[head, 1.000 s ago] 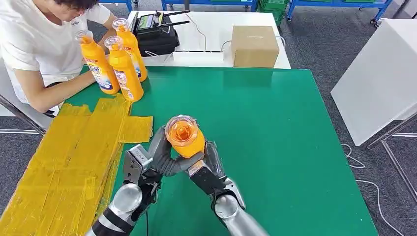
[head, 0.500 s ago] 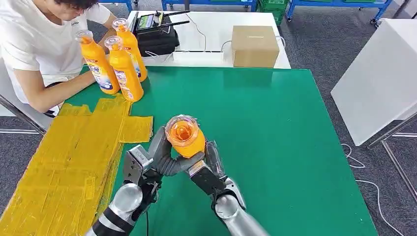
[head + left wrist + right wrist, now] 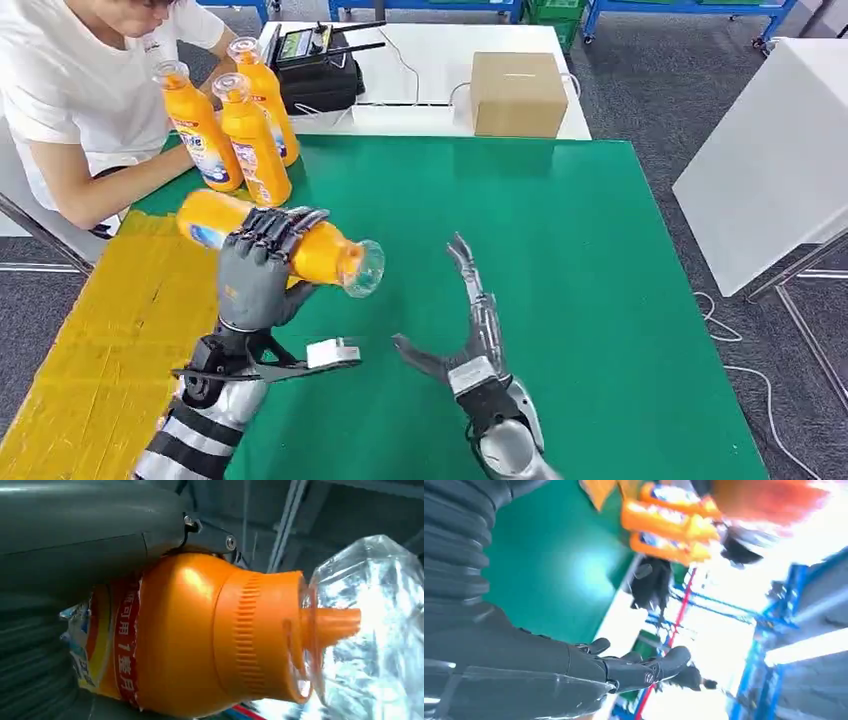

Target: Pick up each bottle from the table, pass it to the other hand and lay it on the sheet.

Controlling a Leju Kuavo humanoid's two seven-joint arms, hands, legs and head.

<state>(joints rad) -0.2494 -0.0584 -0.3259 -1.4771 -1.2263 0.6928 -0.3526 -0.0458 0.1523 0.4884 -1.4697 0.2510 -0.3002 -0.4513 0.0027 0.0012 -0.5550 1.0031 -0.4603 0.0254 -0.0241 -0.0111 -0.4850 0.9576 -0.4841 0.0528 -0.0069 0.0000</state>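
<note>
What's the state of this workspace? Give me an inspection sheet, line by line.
Surface: green table; yellow sheet along its left side.
Job's things: one bottle held on its side above the table near the sheet's edge; three bottles upright at the far left corner.
Clutter: cardboard box and black device on the white table behind.
Hands: left hand grips the bottle; right hand open, fingers spread.
Cables: white cable on the floor, right.
Surroundings: person seated at the far left, by the bottles.
</note>
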